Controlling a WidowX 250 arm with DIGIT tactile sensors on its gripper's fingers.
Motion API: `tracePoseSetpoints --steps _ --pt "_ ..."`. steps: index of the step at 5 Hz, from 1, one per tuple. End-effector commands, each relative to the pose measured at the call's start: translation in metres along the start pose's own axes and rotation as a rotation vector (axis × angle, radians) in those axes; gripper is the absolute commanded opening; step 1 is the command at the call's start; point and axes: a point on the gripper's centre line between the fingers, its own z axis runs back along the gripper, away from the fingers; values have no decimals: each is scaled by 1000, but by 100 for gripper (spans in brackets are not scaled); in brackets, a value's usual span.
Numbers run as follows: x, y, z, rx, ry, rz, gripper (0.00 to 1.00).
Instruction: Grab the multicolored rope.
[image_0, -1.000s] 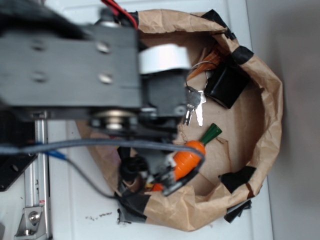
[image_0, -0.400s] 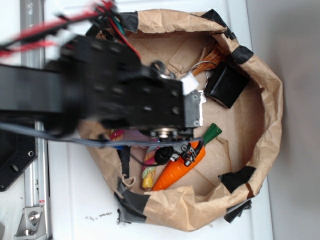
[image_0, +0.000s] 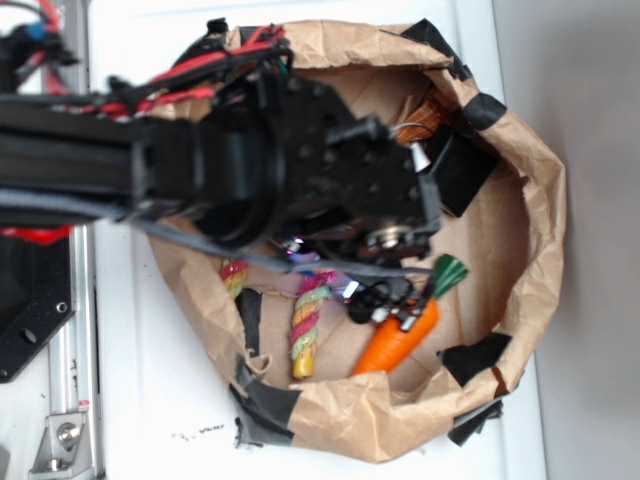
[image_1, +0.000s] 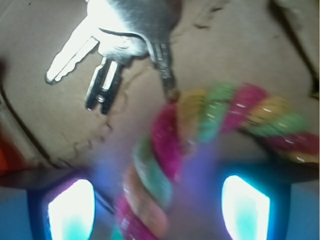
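Observation:
The multicolored rope (image_1: 165, 150), twisted pink, yellow and green, arches up between my fingers and bends away to the right. My gripper (image_1: 157, 210) is open, and its two glowing pads (image_1: 70, 210) stand either side of one rope leg with gaps on both sides. In the exterior view one rope leg (image_0: 308, 325) lies on the paper floor, and a second end (image_0: 232, 275) peeks out to its left. The black arm (image_0: 300, 170) hangs over the rope's bend and hides the gripper there.
An orange carrot (image_0: 398, 340) with a green top lies just right of the rope. Silver keys (image_1: 105, 55) rest on the paper ahead of the fingers. A black box (image_0: 465, 175) sits at the back right. The crumpled paper wall (image_0: 545, 200) rings everything.
The arm has swung right and lower into the paper ring. The rope leg now shows in the exterior view. The carrot has shifted to the right.

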Motion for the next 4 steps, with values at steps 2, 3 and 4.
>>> tracePoseSetpoints --steps 2,3,4 --pt "-1 13 39 -51 -153 -133 0" --pt "3 9 89 -129 -322 -259 0" --pt "15 9 142 -136 -405 -342 0"
